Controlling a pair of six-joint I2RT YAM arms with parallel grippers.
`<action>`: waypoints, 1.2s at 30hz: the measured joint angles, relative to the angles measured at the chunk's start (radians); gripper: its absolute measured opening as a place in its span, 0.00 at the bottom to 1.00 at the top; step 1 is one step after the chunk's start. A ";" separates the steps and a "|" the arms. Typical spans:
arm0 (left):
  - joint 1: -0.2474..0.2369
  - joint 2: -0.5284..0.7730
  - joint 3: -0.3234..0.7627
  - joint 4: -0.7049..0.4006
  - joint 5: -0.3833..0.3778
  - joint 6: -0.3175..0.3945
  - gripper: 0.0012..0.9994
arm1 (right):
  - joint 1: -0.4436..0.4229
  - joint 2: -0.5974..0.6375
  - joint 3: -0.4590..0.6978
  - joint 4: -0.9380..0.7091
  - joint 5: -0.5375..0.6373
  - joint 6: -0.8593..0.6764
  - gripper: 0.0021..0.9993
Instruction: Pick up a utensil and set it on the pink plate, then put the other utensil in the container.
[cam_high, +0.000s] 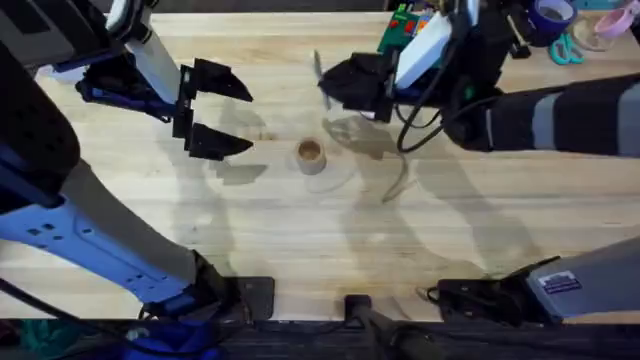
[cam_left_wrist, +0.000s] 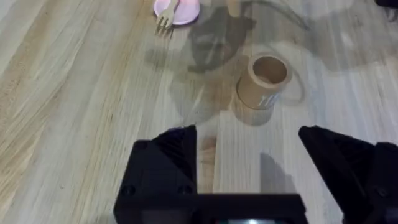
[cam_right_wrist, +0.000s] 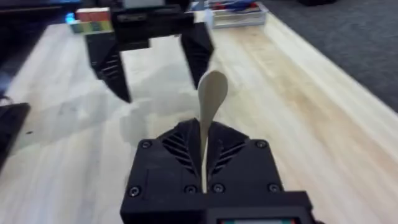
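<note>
My right gripper (cam_high: 338, 86) hangs over the back middle of the table, shut on the wooden spoon (cam_high: 319, 78). In the right wrist view the spoon (cam_right_wrist: 211, 96) stands up between the closed fingers, bowl end away from the gripper (cam_right_wrist: 204, 142). The wooden cup (cam_high: 311, 155) stands upright at the table's middle, nearer the front than the spoon and apart from it. My left gripper (cam_high: 228, 113) is open and empty, left of the cup. Its wrist view shows the cup (cam_left_wrist: 264, 81) ahead of the open gripper (cam_left_wrist: 249, 140), and beyond it the pink plate (cam_left_wrist: 185, 9) with the fork (cam_left_wrist: 165, 20) lying across it, tines over the rim.
A green box (cam_high: 401, 26), a roll of tape (cam_high: 551, 14) and teal scissors (cam_high: 566, 50) sit at the back right corner. A dark cable (cam_high: 412, 110) hangs from the right arm. Bare wood stretches across the table's front half.
</note>
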 joint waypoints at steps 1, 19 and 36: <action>0.000 0.000 0.000 0.000 0.000 0.000 0.99 | 0.012 0.000 -0.005 0.000 -0.002 0.002 0.03; 0.000 0.000 0.000 0.000 0.000 0.000 0.99 | 0.135 0.000 -0.025 -0.007 0.020 0.011 0.03; 0.000 0.000 0.000 0.000 0.000 0.000 0.99 | 0.156 0.000 -0.026 -0.180 0.054 -0.056 0.03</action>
